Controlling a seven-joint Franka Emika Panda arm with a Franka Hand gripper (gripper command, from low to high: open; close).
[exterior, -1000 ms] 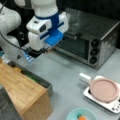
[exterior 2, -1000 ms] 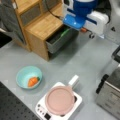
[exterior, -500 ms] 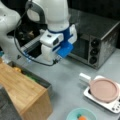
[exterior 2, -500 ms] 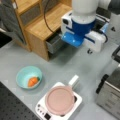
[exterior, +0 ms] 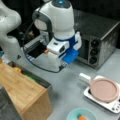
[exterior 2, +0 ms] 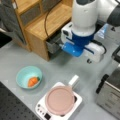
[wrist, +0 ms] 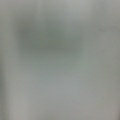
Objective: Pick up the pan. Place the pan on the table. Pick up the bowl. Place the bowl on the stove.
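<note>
The dusty-pink pan (exterior: 104, 89) (exterior 2: 60, 99) sits on the small white stove (exterior: 113, 107) (exterior 2: 41, 110), its white stub handle (exterior: 84, 77) (exterior 2: 73, 81) pointing toward the arm. The teal bowl (exterior: 81, 115) (exterior 2: 28, 77) holds an orange item and rests on the grey table (exterior: 67, 85) (exterior 2: 15, 57) beside the stove. My gripper (exterior: 60, 65) (exterior 2: 80, 50), white with a blue part, hangs over the table between the wooden counter and the pan, holding nothing that shows. Its fingers are visible in both front views. The wrist view shows only blurred grey surface.
A steel toaster oven (exterior: 100, 37) (exterior 2: 110, 92) stands near the stove. A light wooden counter (exterior: 25, 97) (exterior 2: 47, 22) has an open drawer (exterior: 37, 80) (exterior 2: 53, 43) with small items inside. A black cable (exterior: 37, 62) trails from the arm.
The arm has come down and moved across the table toward the pan and stove. The pan and the bowl have not moved.
</note>
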